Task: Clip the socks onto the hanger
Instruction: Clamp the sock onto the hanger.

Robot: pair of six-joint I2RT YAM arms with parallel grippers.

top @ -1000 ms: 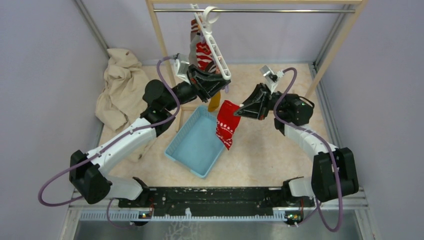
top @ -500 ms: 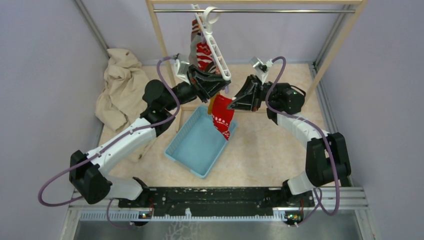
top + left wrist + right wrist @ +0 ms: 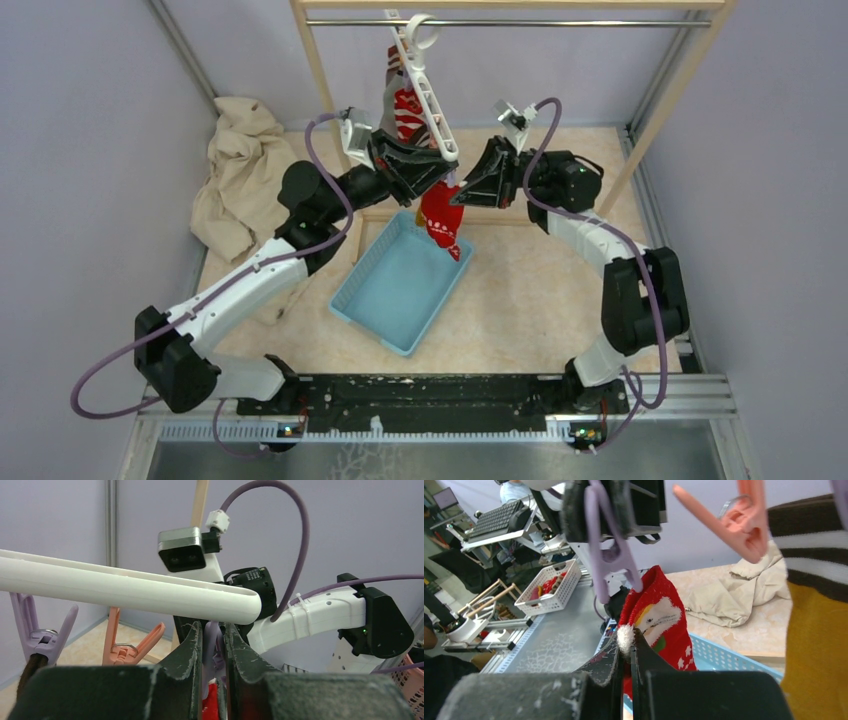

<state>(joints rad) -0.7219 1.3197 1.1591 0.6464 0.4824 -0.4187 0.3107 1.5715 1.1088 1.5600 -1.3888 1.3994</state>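
Two robot arms meet under the long white plastic bar hanger (image 3: 428, 100), hooked over the metal rail of a wooden-framed rack (image 3: 318, 70) at the far side of the table. The left gripper (image 3: 214, 636) is clamped tight on the tail of a small purple plastic peg (image 3: 608, 550) at the bar's lower end. Its tips look spread in the right wrist view, so the squeeze appears meant to keep the peg's mouth open for cloth. The right gripper (image 3: 625, 647) has its fingers pinched together on the cuff edge of the red knitted sock with white patterning (image 3: 659, 625). It lifts the soft, fuzzy-trimmed top just beside those spread tips — not yet between them, as far as can be judged. The rest of the sock drapes above a pale blue slotted plastic basket (image 3: 395, 290). The mustard-yellow sock (image 3: 814, 645) hangs at the right, near a smooth orange peg (image 3: 744, 525); what holds it is out of frame.
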